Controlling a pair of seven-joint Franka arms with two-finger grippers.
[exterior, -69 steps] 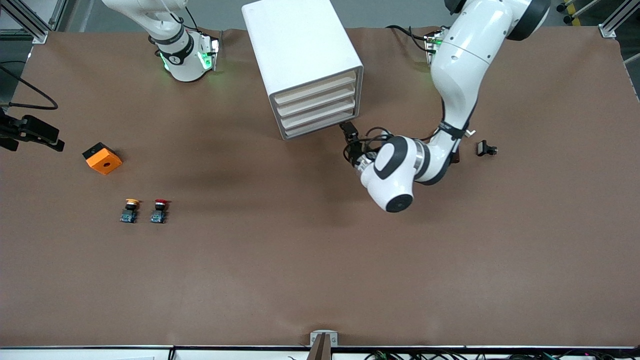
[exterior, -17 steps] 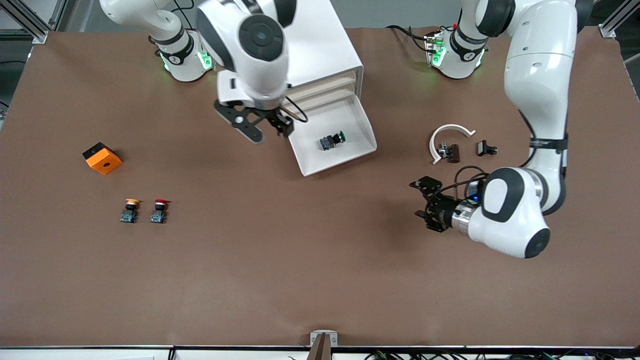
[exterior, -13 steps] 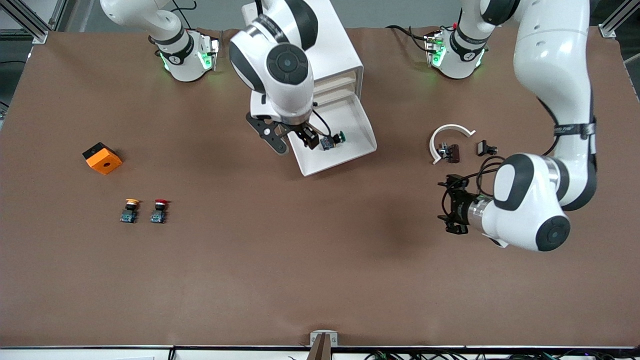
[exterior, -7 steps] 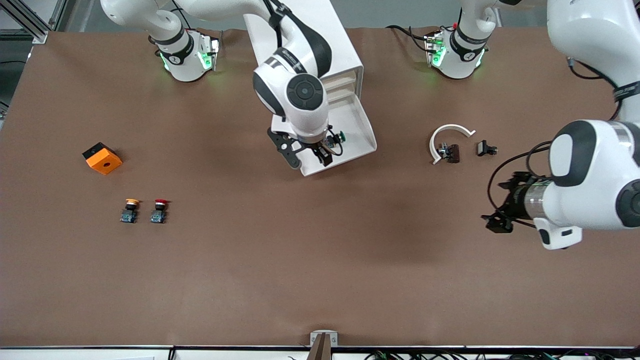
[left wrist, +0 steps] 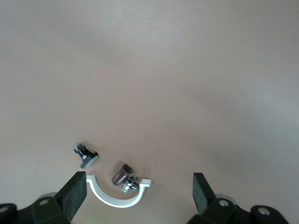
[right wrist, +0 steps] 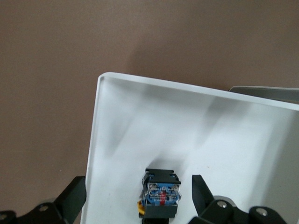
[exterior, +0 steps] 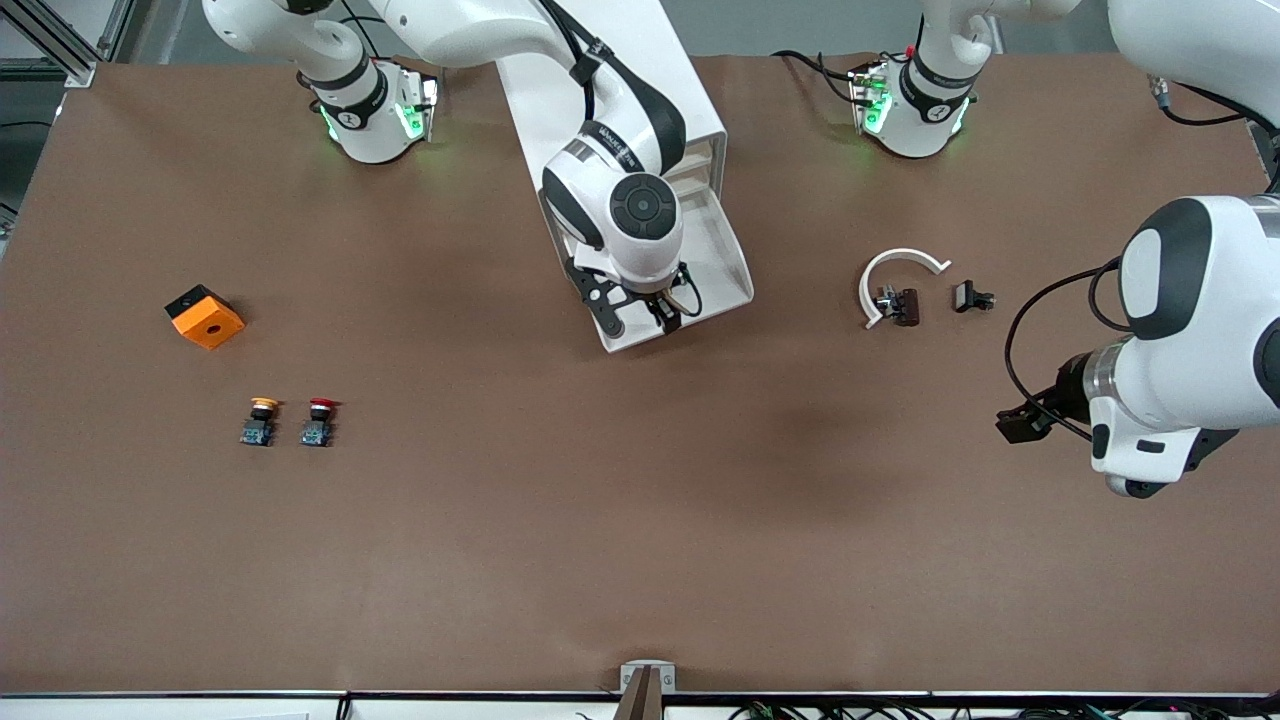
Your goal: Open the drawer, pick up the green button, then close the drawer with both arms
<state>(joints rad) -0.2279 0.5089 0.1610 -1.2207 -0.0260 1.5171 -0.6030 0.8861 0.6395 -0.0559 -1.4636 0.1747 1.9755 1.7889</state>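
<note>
Your right gripper (exterior: pixel 640 312) hangs over the pulled-out drawer (exterior: pixel 735 285) of the white cabinet (exterior: pixel 600 60), its 2 fingers spread wide and holding nothing. That placement makes sense: the drawer is already out, so taking the button is the step in hand, and the jaws are lined up above the tray to come down on either side of it.

In the front view you cannot see the button at all, because the right arm's wrist covers that part of the tray. The right wrist view fills the gap: the button (right wrist: pixel 160 193) lies on the drawer floor between the 2 fingertips (right wrist: pixel 74 198), dark base block toward the camera, near one side wall. Its cap is not visible there, so you cannot confirm its colour from this angle.

Your left gripper (exterior: pixel 1025 422) waits over bare table at the left arm's end, clear of the drawer, probably parked until the closing step. The front view barely shows its fingers; the left wrist view shows them fully apart and empty (left wrist: pixel 135 196), looking down on a white curved bracket (left wrist: pixel 114 198) and 2 small dark parts.

Toward the right arm's end sit an orange block (exterior: pixel 204 317), a yellow-capped button (exterior: pixel 261 420) and a red-capped button (exterior: pixel 318 420), which you leave alone.
</note>
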